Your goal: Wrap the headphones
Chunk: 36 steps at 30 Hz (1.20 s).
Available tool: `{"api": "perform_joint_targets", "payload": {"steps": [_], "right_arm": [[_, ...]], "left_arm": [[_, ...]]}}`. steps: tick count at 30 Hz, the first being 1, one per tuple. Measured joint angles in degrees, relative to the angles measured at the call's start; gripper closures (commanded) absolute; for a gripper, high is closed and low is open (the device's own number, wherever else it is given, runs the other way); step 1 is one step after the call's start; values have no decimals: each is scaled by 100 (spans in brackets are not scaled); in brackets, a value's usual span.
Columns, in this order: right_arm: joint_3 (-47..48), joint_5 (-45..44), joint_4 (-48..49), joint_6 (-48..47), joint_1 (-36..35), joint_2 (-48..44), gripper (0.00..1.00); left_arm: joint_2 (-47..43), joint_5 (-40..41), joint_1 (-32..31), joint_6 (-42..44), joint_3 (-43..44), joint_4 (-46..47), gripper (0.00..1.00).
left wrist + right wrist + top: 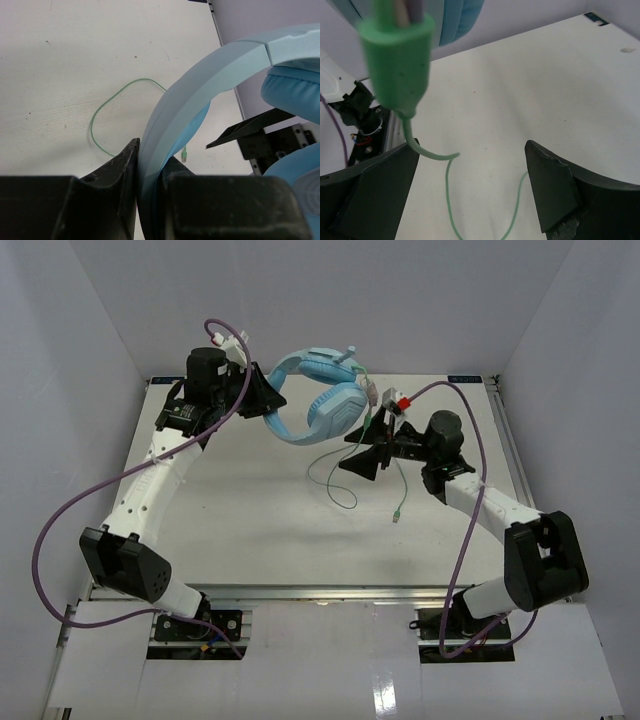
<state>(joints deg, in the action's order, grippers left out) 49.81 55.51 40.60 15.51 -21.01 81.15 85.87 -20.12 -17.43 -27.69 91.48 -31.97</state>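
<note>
Risking a slip here: left gripper (152,155) is clamped on the headband (200,85) only, so the headphones (320,370) could swing or twist out. They hang above the table (250,500), far side. Right gripper (472,150) is wide open, empty, just under 1 earcup (335,410), cable (449,200) dangling between its fingers (550,185).

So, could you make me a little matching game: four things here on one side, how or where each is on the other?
Things:
1 left gripper
2 right gripper
3 plug
4 headband

States:
a light blue
b open
c lying on the table
d shut on the headband

Pairs: 1-d, 2-b, 3-c, 4-a
</note>
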Motion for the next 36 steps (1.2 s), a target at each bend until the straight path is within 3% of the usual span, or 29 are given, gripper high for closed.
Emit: {"api": "perform_joint_targets", "payload": {"steps": [4,8,12,15,17,22,26,28,32,36], "right_arm": [[74,346,778,513,-431,598,2],[198,762,2312,1834,-715,1432,21],[348,969,2896,3162,-957,2301,27],[-29,1067,2981,3290,-1243,2332,37],[-351,1009,3025,3230,-1496,2122,49],[-925,850,2987,2104,-1916,807,54],[-792,464,1887,446,-2146,-394,60],[-655,250,1070,-292,-2239,-701,67],[-226,-504,-926,-1541,-2305,-698,74],[303,-1051,-2637,-2274,-2291,-328,75]], "left_arm": [[-54,-13,0,-52,0,7,100],[-59,-11,0,-199,0,38,100],[-65,161,0,-499,-10,190,100],[-122,364,1,-739,-74,394,100],[-179,556,10,-870,-100,477,100],[-295,963,118,-1074,-105,712,100],[-319,1216,299,-1138,-105,841,100],[-319,1350,419,-1136,-105,858,100],[-293,1604,736,-1194,-105,882,100],[-272,1671,1077,-1374,-274,1044,100]]}}
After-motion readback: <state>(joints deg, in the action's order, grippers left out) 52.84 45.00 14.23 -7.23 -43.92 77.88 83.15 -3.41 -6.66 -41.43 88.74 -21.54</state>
